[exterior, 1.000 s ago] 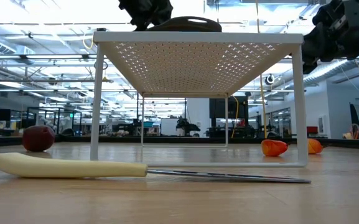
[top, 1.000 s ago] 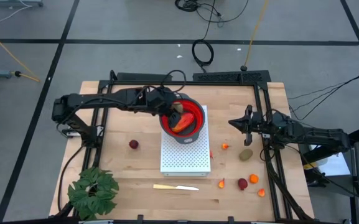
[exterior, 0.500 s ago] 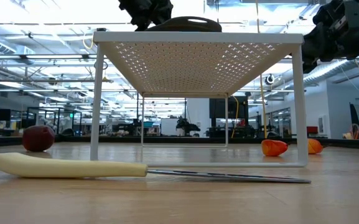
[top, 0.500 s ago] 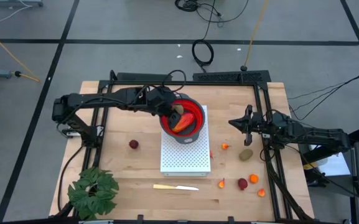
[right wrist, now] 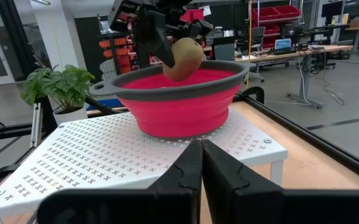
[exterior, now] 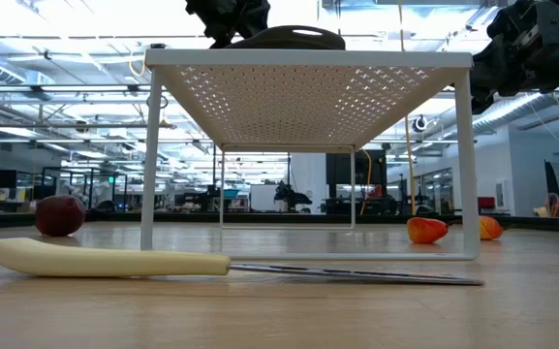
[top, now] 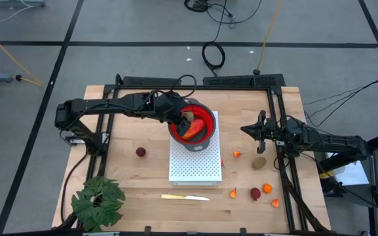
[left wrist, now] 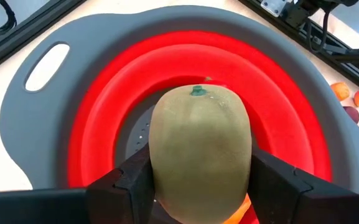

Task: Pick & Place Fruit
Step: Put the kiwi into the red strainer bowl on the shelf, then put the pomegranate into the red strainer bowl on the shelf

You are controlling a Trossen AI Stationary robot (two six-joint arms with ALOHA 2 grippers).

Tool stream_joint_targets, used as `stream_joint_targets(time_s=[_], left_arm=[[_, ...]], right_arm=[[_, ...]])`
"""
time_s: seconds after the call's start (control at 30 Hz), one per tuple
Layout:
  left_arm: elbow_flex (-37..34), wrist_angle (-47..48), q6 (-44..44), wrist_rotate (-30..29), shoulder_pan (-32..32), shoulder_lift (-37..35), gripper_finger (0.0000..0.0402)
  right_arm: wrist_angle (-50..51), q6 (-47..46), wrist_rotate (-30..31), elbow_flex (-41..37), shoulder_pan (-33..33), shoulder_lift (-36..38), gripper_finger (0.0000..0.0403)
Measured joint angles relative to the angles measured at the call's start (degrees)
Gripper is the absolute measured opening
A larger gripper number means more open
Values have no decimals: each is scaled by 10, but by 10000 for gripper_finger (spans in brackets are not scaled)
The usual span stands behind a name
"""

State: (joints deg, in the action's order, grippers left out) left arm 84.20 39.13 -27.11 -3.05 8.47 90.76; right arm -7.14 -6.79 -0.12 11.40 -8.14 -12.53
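So the red bowl (top: 196, 126) with the grey rim sits on the white perforated rack (top: 195, 156) in the middle of the bench (top: 143, 180). Inside it there's an orange-red oblong fruit (top: 192, 131) lying on the bottom.

The left end effector (left wrist: 199, 186) is right over the bowl, fingers (left wrist: 129, 180) clamped on an olive-brown oval (left wrist: 200, 149), held just above the rim, green stem dot facing away from the wrist. The right end effector (right wrist: 201, 163) is shut with nothing in it, hanging over the bench just beside the rack.

Rest of the fruit is on the bench: a dark red ball (top: 141, 152) by the left of the rack, another olive oval (top: 259, 162), a second red ball (top: 255, 193) and several orange bits (top: 268, 188) on the right.
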Motion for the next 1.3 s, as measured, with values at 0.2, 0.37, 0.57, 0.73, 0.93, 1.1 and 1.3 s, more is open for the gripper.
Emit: stream_joint_targets(time_s=[0.2, 0.37, 0.57, 0.73, 0.93, 1.1, 1.3], left_arm=[[0, 0, 0, 0, 0, 0, 228], [0, 0, 18, 0, 0, 0, 271], [0, 0, 41, 0, 2, 0, 320], [11, 10, 26, 7, 26, -25, 344], [42, 45, -4, 30, 29, -92, 350], [42, 119, -61, 21, 18, -146, 345], [43, 253, -74, -56, 10, -183, 345]], right_arm=[[0, 0, 0, 0, 0, 0, 4], [0, 0, 0, 0, 0, 0, 4], [0, 0, 0, 0, 0, 0, 4], [-1, 0, 0, 0, 0, 0, 4], [-16, 0, 0, 0, 0, 0, 4], [-17, 0, 0, 0, 0, 0, 4], [-17, 21, 0, 0, 0, 0, 4]])
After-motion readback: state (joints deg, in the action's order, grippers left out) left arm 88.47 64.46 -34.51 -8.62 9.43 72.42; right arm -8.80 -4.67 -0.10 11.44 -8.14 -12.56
